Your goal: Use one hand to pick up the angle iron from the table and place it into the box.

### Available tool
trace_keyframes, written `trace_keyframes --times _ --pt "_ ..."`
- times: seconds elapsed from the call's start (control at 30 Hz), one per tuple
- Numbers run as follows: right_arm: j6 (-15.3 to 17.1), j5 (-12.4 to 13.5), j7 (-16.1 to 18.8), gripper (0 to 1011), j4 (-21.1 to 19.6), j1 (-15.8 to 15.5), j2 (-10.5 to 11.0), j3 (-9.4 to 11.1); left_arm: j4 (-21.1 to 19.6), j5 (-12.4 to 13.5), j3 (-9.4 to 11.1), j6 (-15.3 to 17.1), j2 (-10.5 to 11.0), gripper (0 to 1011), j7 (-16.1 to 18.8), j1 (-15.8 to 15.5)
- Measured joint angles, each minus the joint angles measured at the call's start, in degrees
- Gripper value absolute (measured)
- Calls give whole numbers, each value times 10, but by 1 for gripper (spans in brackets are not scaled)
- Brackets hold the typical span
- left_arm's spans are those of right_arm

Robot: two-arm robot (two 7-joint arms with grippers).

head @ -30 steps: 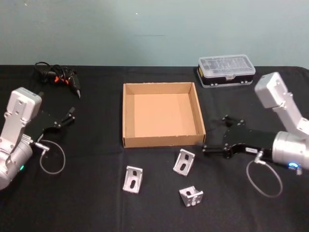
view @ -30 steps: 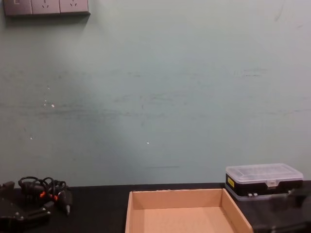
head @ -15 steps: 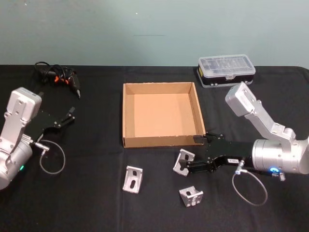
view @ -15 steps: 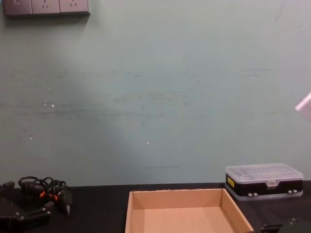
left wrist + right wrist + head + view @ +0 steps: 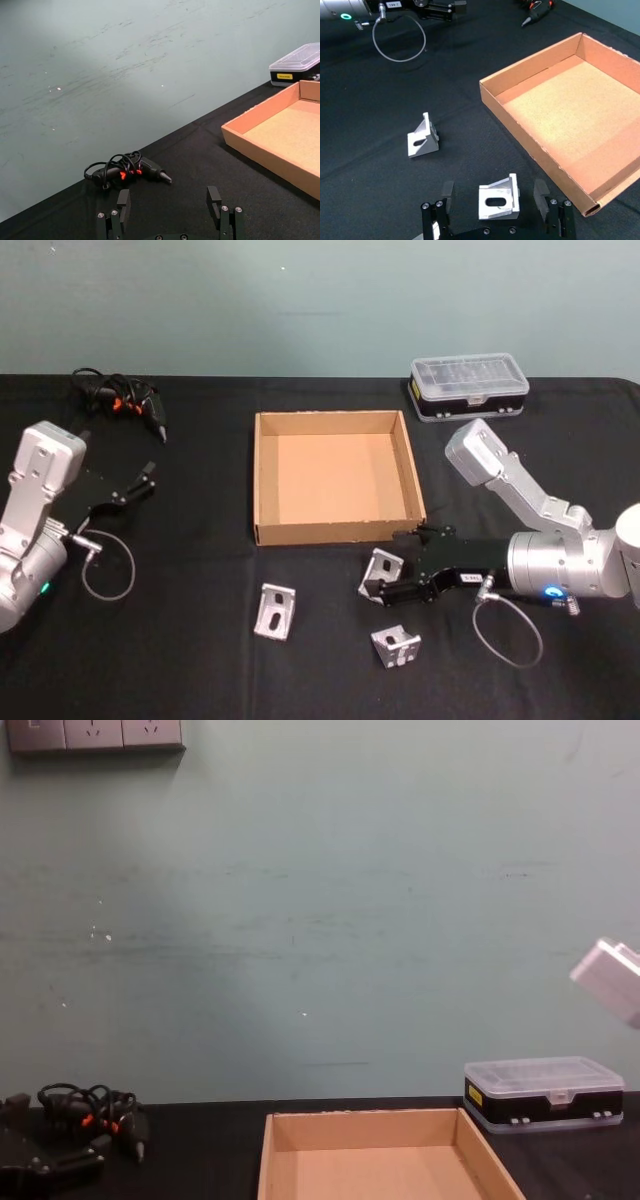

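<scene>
Black fingers of the right tool [image 5: 385, 568] are spread apart, one on each side of an angle iron [image 5: 381, 573]. So it's released, not pinching yet: the right wrist view has a sliver of gap on both sides. That angle iron sits on the worktop [image 5: 200, 670] just in front of the box [image 5: 258, 480], near its front right corner and outside it. The box's front wall runs close beside the tool's far finger.

Quick count: three angle irons, all on the worktop in front of the box. The second angle iron [image 5: 275, 611] is off to the left of the right tool. The third angle iron [image 5: 396, 646] is nearer the robot, close to the tool's near finger.

There's one box, brown cardboard with low walls. One clear-lidded plastic case [image 5: 468, 385] sits behind the box's right rear corner. One tangle of black cables [image 5: 115, 400] lies at the far left.

The left tool [image 5: 140, 480] hangs over the left side of the worktop, well apart from the box, fingers spread too and holding nothing.

The angle iron itself is silver-grey metal, L-shaped, with an oval slot in the face and triangular side webs.
</scene>
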Motion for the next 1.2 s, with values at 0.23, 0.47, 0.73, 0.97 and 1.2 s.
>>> trace_keyframes --times 0.23,0.47,0.73,0.97,1.2 --pt "1 -4 2 1004 17 13 -6 -10 0 0 0 0 0 1000 0 0" --pt "1 -5 5 1004 30 19 -9 -13 0 0 0 0 0 1000 0 0" --pt "-2 -7 9 891 43 26 -12 -18 0 0 0 0 0 1000 0 0" --pt "-4 -10 9 695 47 29 -15 -20 0 0 0 0 0 1000 0 0" --pt "-4 -14 9 470 53 33 -18 -23 0 0 0 0 0 1000 0 0"
